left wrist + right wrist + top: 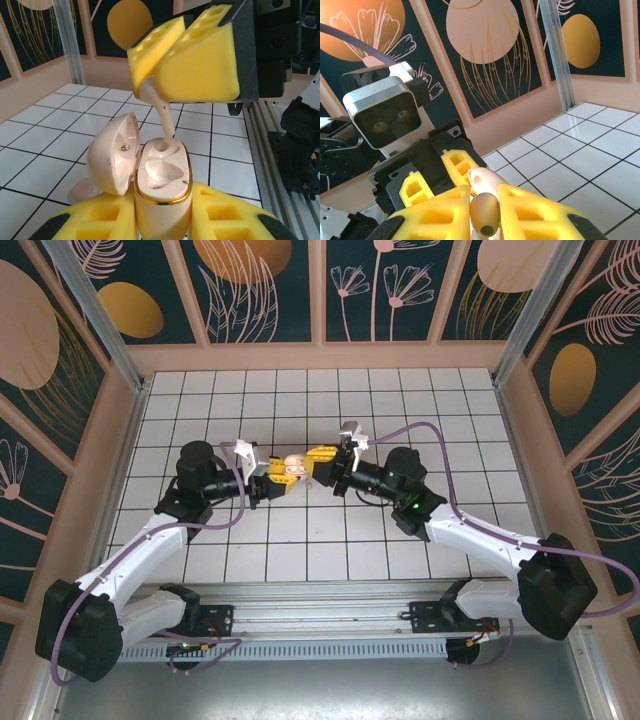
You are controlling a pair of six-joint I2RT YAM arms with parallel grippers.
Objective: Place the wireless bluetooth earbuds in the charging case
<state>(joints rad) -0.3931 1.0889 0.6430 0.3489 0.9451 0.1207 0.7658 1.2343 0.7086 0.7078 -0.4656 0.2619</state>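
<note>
left tool (162,220): clamped on open charging case (162,185)
right tool (485,212): clamped on earbud (162,112), stem down, just above case

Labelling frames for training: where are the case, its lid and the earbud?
Case (161,176): left wrist view, inner tray.
Lid (112,155): left wrist view, inside of the open shell.
Earbud (159,111): left wrist view, middle of its stem.

White grid worktop (300,550), black lines. Walls (270,290): dark teal panels w/ peach floral art. Alu posts (95,315) at far corners.
</note>
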